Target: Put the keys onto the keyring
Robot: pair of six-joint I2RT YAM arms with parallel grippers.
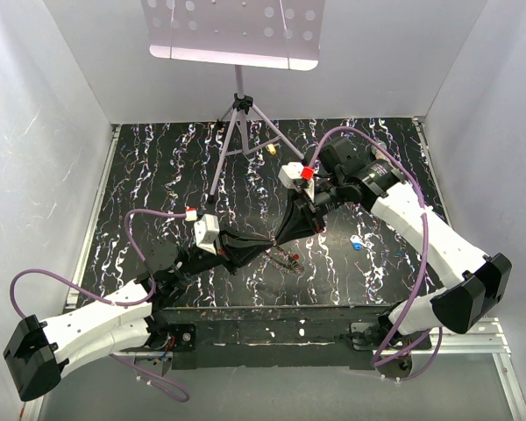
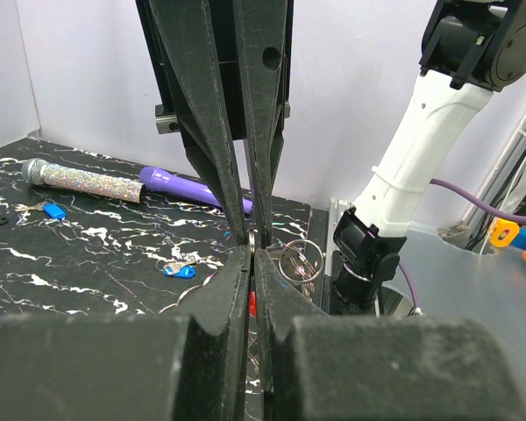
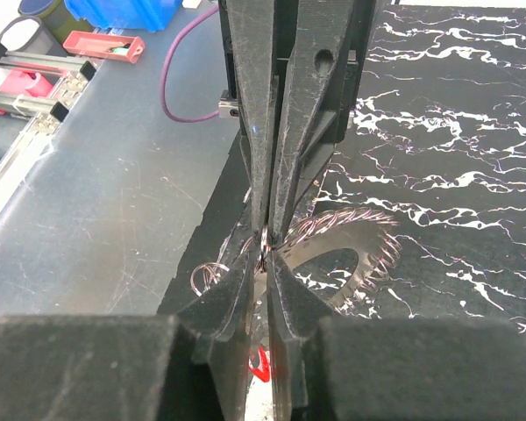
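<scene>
- The left gripper has its fingers pressed together at the tips, pinching the wire of the thin grey metal keyring with a jagged, coil-like outline.
- The right gripper meets it tip to tip at the same spot on the keyring. Its jaws show only a narrow slit, and I cannot tell whether they grip the wire or merely flank it.
- The keyring's loop spreads out from the joined tips, high over the black, white-veined table.
- A tiny blue-headed metal key lies loose on the table, apart from the keyring on the right arm's side.
- A second blue-headed key lies farther from the keyring, beside a glittery silver tube.
- A red speck shows under the keyring between the fingers. It may be a red-headed key, but it is too hidden to say whether it is threaded on.
- Judged from this, the ring is in hand, but at least two keys are not yet on it, so most of the threading is left.
</scene>
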